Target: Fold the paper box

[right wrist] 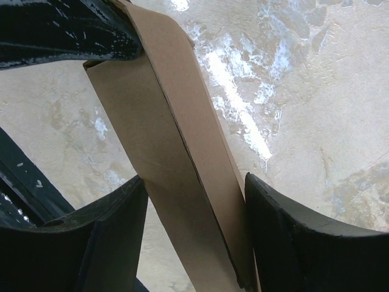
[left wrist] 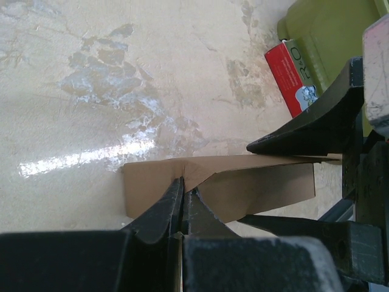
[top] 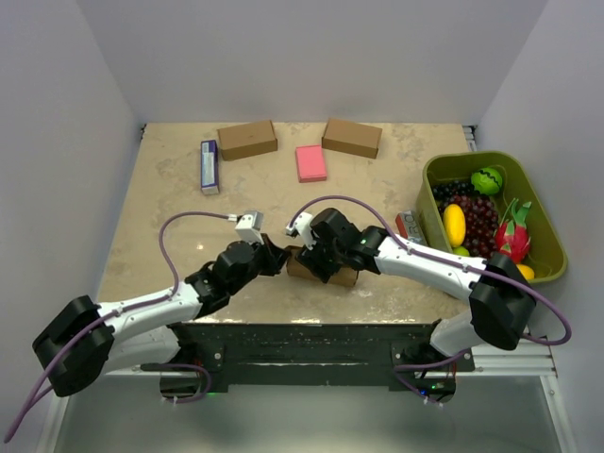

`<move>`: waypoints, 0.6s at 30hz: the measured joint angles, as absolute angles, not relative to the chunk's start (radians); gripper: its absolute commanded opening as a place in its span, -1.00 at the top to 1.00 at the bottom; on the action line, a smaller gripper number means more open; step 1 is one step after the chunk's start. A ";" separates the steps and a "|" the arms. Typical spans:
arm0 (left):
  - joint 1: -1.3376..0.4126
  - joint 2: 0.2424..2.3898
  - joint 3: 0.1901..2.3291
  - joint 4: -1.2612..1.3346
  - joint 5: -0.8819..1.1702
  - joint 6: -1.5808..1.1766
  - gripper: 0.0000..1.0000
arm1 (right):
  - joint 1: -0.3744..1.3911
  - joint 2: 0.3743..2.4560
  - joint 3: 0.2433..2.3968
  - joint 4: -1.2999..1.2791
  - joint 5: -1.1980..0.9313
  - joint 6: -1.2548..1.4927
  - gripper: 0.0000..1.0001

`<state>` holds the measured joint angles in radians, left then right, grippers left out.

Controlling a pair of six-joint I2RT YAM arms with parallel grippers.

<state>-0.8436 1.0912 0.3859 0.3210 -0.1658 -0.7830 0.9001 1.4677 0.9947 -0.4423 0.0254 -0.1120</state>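
Box (left wrist: pixel 261 188) sits at the centre of the table (top: pixel 170 217), close to its near edge, partly folded and held between the two arms. Left gripper (left wrist: pixel 183 193) is clenched on a thin edge of card at one end. Right gripper (right wrist: pixel 194 182) spans the box across its width with a finger (right wrist: pixel 292 231) against each side, grasping it. Risks, as judged: the left pinch has only a sliver of card, so a pull from the right arm may slip it out or tear the flap. Squeeze from the right may bow the walls, since the shell looks hollow and one panel sits askew from the next. The grippers are close together, so a wrist turn may knock fingers. Surroundings: red packet (top: pixel 412 226) and green fruit bin (top: pixel 469 159) lie just right of the work, likely within the right arm's sweep. Pink pad (top: pixel 310 162), two made-up boxes (top: pixel 247 139) and blue carton (top: pixel 209 166) lie farther back, well apart. Nothing stands between grippers and box.
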 measured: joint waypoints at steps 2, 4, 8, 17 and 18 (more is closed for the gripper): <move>-0.860 1.100 0.385 0.332 -0.194 -0.783 1.00 | 0.900 1.468 0.995 -0.444 0.028 -0.110 0.07; -0.878 1.102 0.385 0.331 -0.228 -0.784 1.00 | 0.900 1.468 0.995 -0.445 0.030 -0.110 0.07; -0.909 1.102 0.387 0.319 -0.285 -0.785 1.00 | 0.900 1.468 0.995 -0.446 0.031 -0.110 0.07; -0.945 1.067 0.418 0.196 -0.358 -0.777 1.00 | 0.905 1.468 0.995 -0.444 0.021 -0.121 0.07; -0.946 1.060 0.418 0.185 -0.361 -0.775 1.00 | 0.906 1.468 0.995 -0.443 0.015 -0.124 0.07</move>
